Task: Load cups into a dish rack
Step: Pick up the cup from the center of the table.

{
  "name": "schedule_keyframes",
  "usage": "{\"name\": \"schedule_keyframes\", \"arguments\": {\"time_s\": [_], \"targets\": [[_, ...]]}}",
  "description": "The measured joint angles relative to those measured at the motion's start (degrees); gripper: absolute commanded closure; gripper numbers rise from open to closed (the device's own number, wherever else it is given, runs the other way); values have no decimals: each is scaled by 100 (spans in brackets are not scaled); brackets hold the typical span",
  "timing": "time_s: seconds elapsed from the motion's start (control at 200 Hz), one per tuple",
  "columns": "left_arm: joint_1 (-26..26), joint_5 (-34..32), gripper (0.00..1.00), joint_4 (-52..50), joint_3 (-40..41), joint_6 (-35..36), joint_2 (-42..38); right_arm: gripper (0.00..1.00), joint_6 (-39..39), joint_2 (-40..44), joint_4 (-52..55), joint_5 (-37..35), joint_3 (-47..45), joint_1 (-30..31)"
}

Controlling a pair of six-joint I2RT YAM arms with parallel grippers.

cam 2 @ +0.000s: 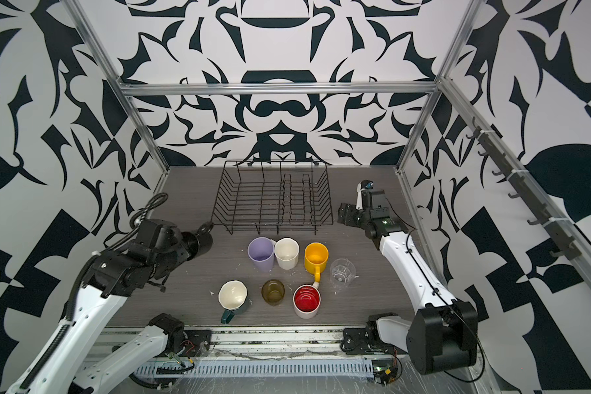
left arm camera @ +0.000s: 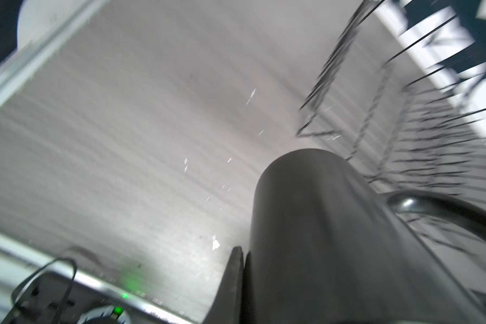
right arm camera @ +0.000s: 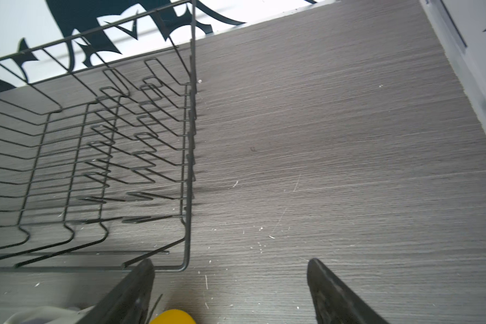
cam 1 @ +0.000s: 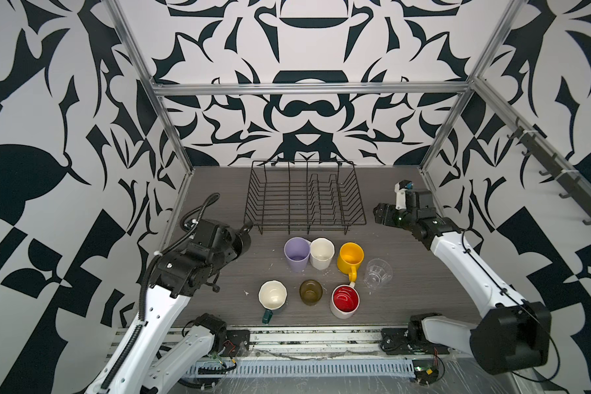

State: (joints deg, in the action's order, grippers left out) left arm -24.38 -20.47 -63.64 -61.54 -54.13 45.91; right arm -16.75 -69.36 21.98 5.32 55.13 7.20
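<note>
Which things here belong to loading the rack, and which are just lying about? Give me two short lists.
Job: dish rack; black mug, held by the left gripper; lilac tumbler; white faceted mug; yellow mug; clear glass; dark-green mug; olive-brown glass; red-inside mug.

Lying about: hook rail; aluminium frame; cable duct; white specks on the table.

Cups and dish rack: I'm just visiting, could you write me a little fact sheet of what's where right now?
Dish rack: empty, at the back of the table
Left gripper: shut on the black mug, near the rack's front left corner
Right gripper: open, holding nothing, beside the rack's right end
Back row on table: lilac tumbler, white faceted mug, yellow mug, clear glass
Front row: green mug with cream inside, olive-brown glass, white mug with red inside
Cups in rack: none
</note>
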Motion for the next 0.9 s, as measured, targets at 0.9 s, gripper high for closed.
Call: {"name": "schedule_keyframes", "arguments": {"time_s": [0.9], "targets": [[1246, 5746, 100, 5377, -411, -584, 2949, 10, -804, 824, -3639, 4030, -350, 551]]}}
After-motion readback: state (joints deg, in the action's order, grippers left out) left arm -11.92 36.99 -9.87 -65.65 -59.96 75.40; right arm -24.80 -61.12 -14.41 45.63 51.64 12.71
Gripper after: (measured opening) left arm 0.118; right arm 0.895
